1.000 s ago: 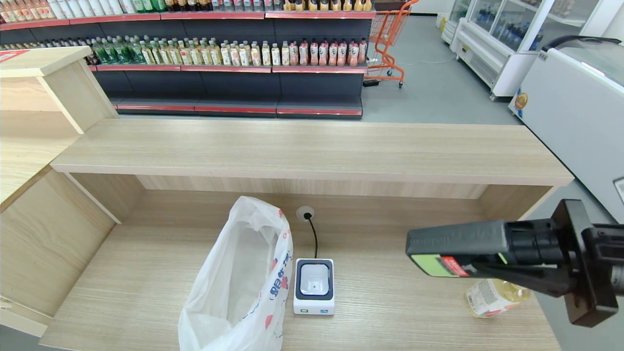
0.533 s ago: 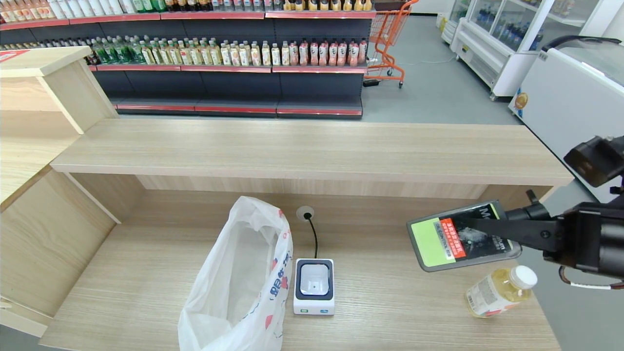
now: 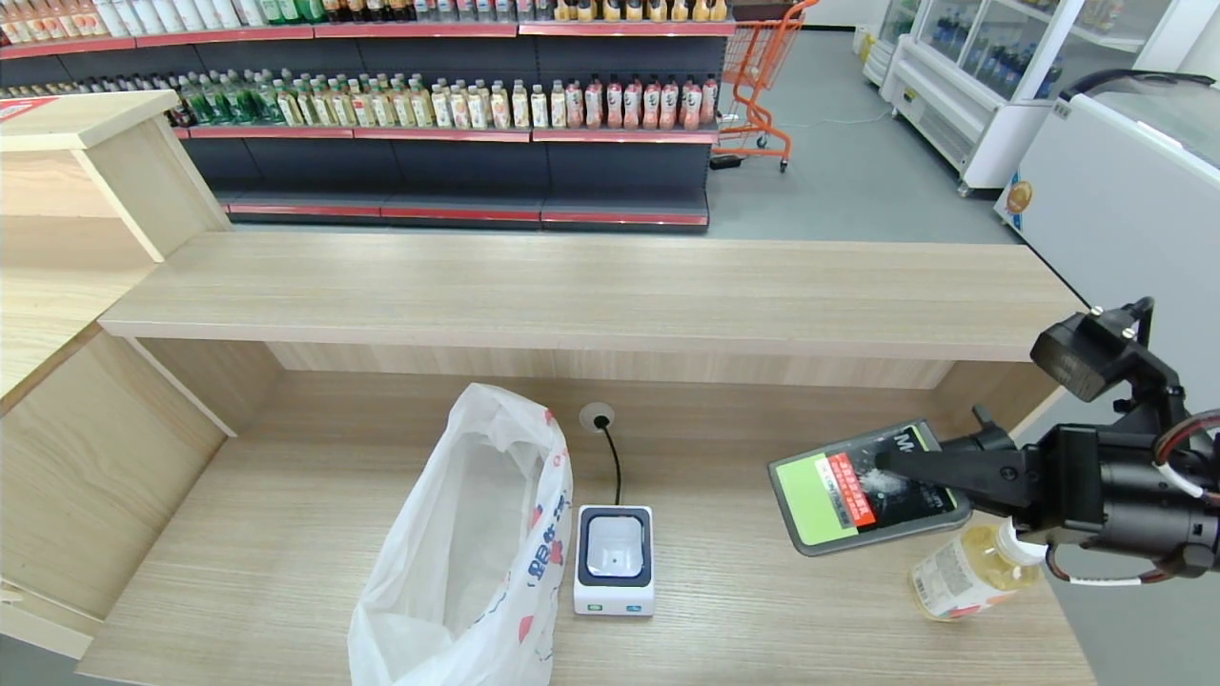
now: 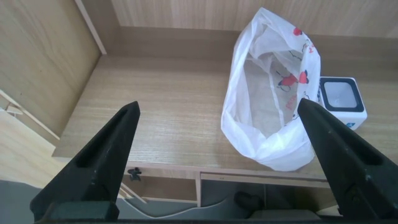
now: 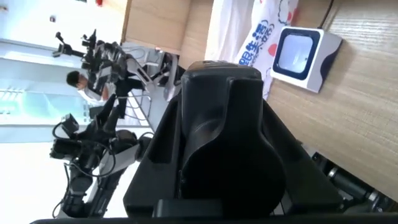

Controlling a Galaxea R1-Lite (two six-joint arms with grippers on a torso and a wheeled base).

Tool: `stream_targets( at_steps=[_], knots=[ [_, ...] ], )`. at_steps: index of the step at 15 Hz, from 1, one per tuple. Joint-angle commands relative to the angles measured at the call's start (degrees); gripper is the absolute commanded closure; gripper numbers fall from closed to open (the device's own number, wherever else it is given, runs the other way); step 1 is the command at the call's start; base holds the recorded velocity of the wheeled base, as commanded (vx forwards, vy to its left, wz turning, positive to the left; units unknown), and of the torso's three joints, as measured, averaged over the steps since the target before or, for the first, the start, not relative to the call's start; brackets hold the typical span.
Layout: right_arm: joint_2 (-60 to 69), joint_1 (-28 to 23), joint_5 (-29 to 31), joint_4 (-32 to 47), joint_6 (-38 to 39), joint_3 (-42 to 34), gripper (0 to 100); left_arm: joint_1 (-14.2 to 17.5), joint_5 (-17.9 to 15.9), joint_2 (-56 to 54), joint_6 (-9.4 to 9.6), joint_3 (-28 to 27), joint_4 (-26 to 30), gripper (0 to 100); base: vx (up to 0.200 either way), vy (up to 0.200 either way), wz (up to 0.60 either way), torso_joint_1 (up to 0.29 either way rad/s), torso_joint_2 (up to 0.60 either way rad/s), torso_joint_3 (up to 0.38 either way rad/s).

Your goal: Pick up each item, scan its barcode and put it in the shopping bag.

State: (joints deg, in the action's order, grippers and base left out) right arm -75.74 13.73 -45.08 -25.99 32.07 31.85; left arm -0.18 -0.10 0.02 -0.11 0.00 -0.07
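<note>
Right fingers (image 3: 929, 465) pinching a dark packet (image 3: 839, 491) above the tabletop (image 3: 762, 619).
The flat packet, with a green and red label, hangs tilted to the right of the scanner (image 3: 615, 557), near a yellow bottle (image 3: 963, 576) standing upright on the tabletop. Just beside the scanner, on its left, stands the open white shopping bag (image 3: 457, 553). The left fingers (image 4: 99, 168) are spread wide, high over the tabletop's left part.

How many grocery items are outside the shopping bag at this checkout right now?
2. A flat black-and-green packet is held in the right gripper above the counter; a yellow drink bottle stands on the counter near its right edge.
</note>
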Motion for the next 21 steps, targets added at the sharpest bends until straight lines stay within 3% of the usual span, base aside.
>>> stream_targets(
  at_steps=[1,10,14,18,21],
  knots=[
    [0.42,0.07,-0.18,0.06,0.01,-1.44,100,0.01,0.01,-0.02,-0.07,0.00,-0.01,0,0.000,0.000,0.00,0.000,0.00,0.000],
    [-1.78,0.07,-0.36,-0.03,-2.37,-3.64,100,0.01,0.01,-0.02,-0.07,0.00,-0.01,0,0.000,0.178,0.00,0.001,0.00,0.002],
    [-9.16,-0.02,4.30,-0.03,-12.03,-3.82,100,0.01,0.01,-0.02,0.11,0.00,-0.01,0,0.000,0.200,0.00,0.002,0.00,0.004],
    [-19.27,-0.02,8.87,-0.20,-22.32,-2.41,100,0.01,0.01,-0.02,0.20,0.00,-0.01,0,0.000,0.000,0.00,0.000,0.00,0.000],
    [-27.18,0.07,11.95,-7.06,-24.87,-2.06,100,0.01,0.10,-0.02,0.46,0.00,-0.01,0,0.000,0.000,0.00,0.000,0.00,0.000]
  ],
)
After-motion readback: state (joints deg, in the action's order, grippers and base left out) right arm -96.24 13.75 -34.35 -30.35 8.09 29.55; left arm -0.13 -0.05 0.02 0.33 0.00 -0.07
